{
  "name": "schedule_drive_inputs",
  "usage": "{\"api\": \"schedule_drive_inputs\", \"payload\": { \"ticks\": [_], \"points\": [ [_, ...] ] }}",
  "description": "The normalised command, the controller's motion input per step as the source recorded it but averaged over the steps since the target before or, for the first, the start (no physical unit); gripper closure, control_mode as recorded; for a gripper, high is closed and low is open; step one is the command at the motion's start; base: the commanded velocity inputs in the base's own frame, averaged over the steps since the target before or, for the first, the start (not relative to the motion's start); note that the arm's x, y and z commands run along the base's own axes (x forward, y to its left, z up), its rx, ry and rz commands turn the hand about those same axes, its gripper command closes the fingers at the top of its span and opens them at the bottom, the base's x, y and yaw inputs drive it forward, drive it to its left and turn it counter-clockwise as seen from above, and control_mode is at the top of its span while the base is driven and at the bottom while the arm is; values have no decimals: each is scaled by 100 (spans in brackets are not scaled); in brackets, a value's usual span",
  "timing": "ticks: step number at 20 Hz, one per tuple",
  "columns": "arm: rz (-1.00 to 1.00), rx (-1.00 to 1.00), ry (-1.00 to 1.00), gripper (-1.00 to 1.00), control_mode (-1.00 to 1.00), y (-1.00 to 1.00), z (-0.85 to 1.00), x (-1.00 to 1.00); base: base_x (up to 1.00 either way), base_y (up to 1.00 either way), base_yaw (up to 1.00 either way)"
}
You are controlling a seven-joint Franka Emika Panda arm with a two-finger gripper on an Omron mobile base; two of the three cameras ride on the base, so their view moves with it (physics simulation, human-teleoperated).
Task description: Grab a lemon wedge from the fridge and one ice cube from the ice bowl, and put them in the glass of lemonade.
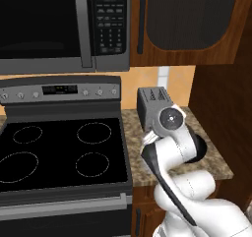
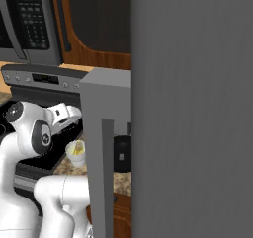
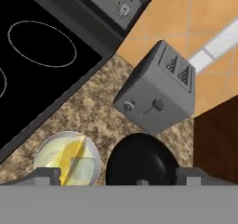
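Yellow wedge point(image 3: 73, 157) and an ice cube point(image 3: 83, 168) are sitting in the glass point(image 3: 68, 159); jaws are hanging apart above, bowl point(image 3: 142, 160) at three o'clock.

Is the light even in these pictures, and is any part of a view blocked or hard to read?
Left base view: flat, even rendered light, faint glare on the microwave door, and the arm hides most of the ice bowl. Right base view: the grey fridge blocks the right half. Hand view: sharp, tilted, no strong shadows; the toaster and glass of lemonade read clearly.
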Motion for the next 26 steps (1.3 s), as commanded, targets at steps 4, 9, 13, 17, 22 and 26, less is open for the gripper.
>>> {"api": "schedule_drive_inputs", "payload": {
  "ticks": [4, 9, 13, 17, 22, 26],
  "points": [
    [0, 21, -51, -100, -100, -72, 26, -91, 0, 0, 0],
    [4, 14, -20, -100, -100, -89, -47, -45, 0, 0, 0],
    [7, 11, -31, -100, -100, -98, -16, -57, 0, 0, 0],
    [0, 11, -44, -100, -100, -30, 89, -66, 0, 0, 0],
    [2, -3, -28, -100, -100, 25, 58, -48, 0, 0, 0],
    [0, 0, -1, -100, -100, 0, 0, 0, 0, 0, 0]
  ]
}}
